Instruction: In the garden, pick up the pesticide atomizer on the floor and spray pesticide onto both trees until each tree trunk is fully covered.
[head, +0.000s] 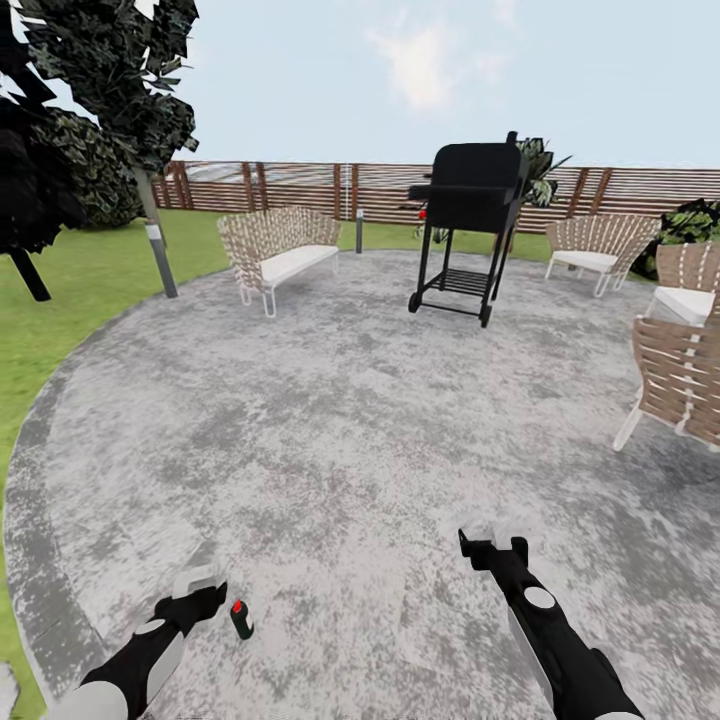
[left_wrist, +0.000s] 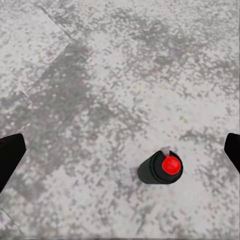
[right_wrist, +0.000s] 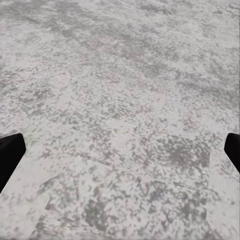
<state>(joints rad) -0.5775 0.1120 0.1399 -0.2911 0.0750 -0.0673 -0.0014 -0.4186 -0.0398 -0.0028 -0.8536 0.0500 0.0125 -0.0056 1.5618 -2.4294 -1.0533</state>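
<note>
atomizer (head: 241, 620) on floor (head: 350, 420), right of left gripper (head: 203, 590)

One pesticide atomizer (head: 241, 620), one black grill (head: 468, 228), four woven seats, and two hands over the paving.

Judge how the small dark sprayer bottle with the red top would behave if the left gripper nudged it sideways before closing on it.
The pesticide atomizer stands upright and narrow on the floor, so a nudge would probably tip it. Its round body suggests it might then roll. It looks rigid, and the open left gripper could likely clamp it firmly.
</note>
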